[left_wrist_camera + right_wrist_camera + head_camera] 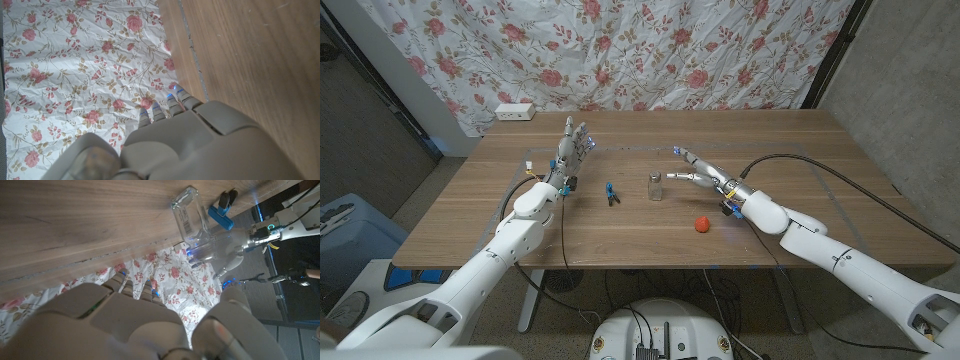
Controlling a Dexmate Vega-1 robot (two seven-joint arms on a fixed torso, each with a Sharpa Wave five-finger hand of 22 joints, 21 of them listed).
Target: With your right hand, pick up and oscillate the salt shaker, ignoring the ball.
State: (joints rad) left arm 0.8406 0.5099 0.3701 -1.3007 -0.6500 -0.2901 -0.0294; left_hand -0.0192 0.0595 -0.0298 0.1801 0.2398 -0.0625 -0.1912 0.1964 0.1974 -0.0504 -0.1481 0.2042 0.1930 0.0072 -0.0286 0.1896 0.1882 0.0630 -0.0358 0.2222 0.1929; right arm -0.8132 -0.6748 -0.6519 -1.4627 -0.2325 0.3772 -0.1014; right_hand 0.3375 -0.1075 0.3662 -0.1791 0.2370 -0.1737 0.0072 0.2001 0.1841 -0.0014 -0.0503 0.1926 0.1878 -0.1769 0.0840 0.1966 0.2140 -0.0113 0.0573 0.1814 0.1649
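Just beyond my right hand (705,174), fingers spread wide and holding nothing, stands the salt shaker (656,187); ball (702,224) lies beside my wrist.

A: What's behind your worktop (620,235)?

B: You've got a floral sheet (620,50) hung across the back, white with pink roses, creased all over. It covers the whole width behind the far edge.

A: And the sides?

B: On your left, a grey wall (360,130). On your right, a dark upright frame (840,50) beside another grey wall (910,90).

A: Anything on the surface near the back?

B: A white power strip (515,112) sits at the far left corner, just in front of the sheet.

A: Floor?

B: Grey, seen past the left edge. You'll notice a blue bin (345,235) low on the left. The wood is mid-brown, grain running lengthwise, evenly lit.
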